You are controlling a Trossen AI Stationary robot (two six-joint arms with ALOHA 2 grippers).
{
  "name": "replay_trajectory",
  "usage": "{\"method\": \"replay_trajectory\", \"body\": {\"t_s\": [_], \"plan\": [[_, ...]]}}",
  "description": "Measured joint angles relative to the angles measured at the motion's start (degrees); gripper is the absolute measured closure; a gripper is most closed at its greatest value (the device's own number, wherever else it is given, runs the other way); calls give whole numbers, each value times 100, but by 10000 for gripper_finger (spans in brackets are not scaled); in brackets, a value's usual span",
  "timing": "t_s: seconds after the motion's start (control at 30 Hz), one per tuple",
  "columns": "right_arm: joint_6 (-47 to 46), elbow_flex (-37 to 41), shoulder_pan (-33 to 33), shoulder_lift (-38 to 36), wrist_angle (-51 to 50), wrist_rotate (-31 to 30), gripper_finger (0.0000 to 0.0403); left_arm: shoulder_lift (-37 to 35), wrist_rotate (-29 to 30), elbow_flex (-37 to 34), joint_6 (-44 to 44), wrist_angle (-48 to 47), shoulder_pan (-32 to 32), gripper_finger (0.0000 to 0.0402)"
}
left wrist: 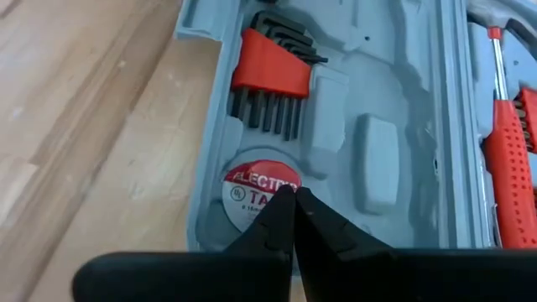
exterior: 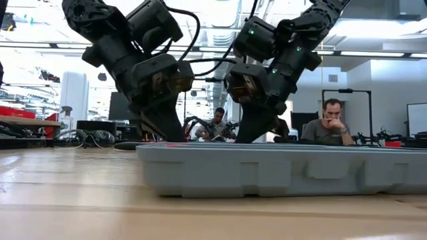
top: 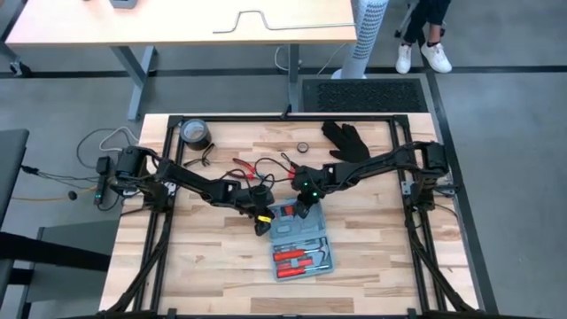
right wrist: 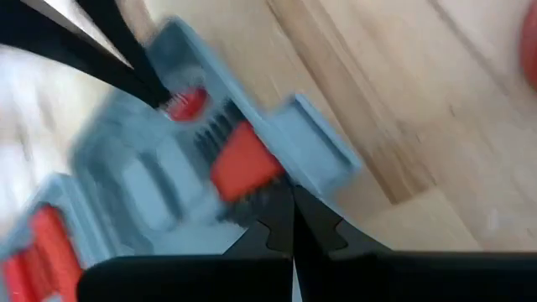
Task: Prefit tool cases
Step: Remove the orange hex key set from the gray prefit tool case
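Note:
The blue-grey tool case [top: 301, 244] lies open and flat on the wooden table, its moulded recesses up. Its far half holds a red hex-key holder [left wrist: 268, 67] and a round tape roll with a red and white label [left wrist: 252, 186]; red-handled tools [top: 297, 259] lie in the near half. My left gripper [left wrist: 294, 191] is shut, its tips at the tape roll's label near the case's far left corner. My right gripper [right wrist: 292, 191] is shut and stands over the case's far edge, beside the hex-key holder [right wrist: 243, 164]. In the low view the case wall [exterior: 287, 170] hides both sets of fingertips. My left gripper has its shut fingertips down on the label face of the tape roll [left wrist: 267, 195], which lies flat in its round recess. The fingers slant down from the table's left. My right gripper's shut tips are at the dark hex keys [right wrist: 252, 205]; I cannot tell whether they touch.
A black glove [top: 347, 142] lies at the far right of the table, a dark tape roll [top: 195, 133] at the far left, red- and black-handled tools [top: 257, 167] and a small ring [top: 303, 147] between them. People sit in the room behind [exterior: 330, 123].

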State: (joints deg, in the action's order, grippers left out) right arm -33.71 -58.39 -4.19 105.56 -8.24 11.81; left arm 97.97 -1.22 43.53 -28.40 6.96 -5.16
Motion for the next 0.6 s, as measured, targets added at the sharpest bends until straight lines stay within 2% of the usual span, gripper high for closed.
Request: {"method": "replay_trajectory", "body": {"t_s": [0.6], "plan": [[371,-20,42,58,-424,-236,403,60,154,-16,-38,127,4,402]]}}
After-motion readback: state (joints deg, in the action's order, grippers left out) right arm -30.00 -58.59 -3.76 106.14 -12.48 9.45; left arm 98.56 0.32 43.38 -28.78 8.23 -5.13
